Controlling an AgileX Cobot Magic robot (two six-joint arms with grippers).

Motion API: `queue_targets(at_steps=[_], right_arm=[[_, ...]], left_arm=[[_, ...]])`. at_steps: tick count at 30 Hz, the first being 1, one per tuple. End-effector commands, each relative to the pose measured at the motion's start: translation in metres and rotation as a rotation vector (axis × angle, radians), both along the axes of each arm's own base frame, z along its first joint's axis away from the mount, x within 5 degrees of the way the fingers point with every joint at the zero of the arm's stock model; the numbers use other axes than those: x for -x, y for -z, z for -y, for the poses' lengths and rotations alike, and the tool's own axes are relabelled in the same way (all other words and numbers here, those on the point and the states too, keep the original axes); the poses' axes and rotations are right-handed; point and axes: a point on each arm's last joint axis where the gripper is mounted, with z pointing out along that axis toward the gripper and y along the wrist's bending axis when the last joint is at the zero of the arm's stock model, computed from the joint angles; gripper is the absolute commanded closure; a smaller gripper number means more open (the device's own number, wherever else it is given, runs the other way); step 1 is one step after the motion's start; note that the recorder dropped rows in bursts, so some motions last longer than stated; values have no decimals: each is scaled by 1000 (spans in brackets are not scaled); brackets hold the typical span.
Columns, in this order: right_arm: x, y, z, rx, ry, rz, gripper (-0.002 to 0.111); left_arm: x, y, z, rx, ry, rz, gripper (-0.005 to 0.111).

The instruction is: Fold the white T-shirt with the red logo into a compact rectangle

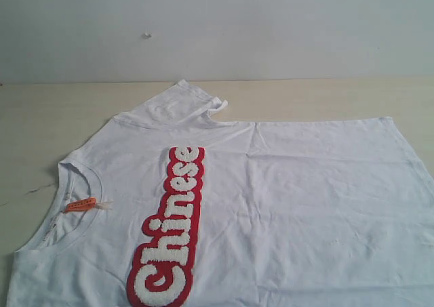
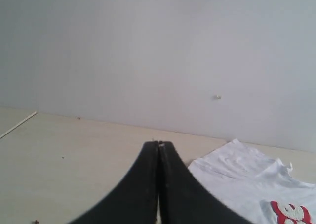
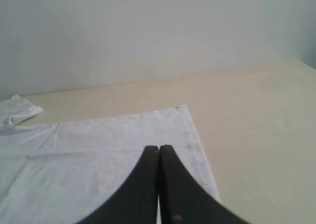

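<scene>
The white T-shirt (image 1: 305, 205) lies flat, chest up, at the desk's (image 1: 41, 110) near edge, with its collar toward the left edge. The red logo (image 1: 169, 229) runs from near to far. The left gripper (image 2: 158, 145) and right gripper (image 3: 158, 148) are closed and empty.

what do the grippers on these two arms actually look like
Only their front ends show, in the wrist views. The left gripper and right gripper look alike: two matte black fingers, each broad at the base and curving in to a narrow tip. No cables, markings or arm links are visible, and neither arm appears in the exterior view.
</scene>
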Motion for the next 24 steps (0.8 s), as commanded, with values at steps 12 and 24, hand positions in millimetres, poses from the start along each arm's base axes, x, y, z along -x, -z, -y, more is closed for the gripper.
queue_targets(at_steps=[12,24], right_arm=[[7,-51,0,-223,-23,637,108],[8,-52,0,-288,-34,657,108]], left_arm=[[3,-19,-2,316,26,221,107],[4,-21,-2,669,88,247,107]])
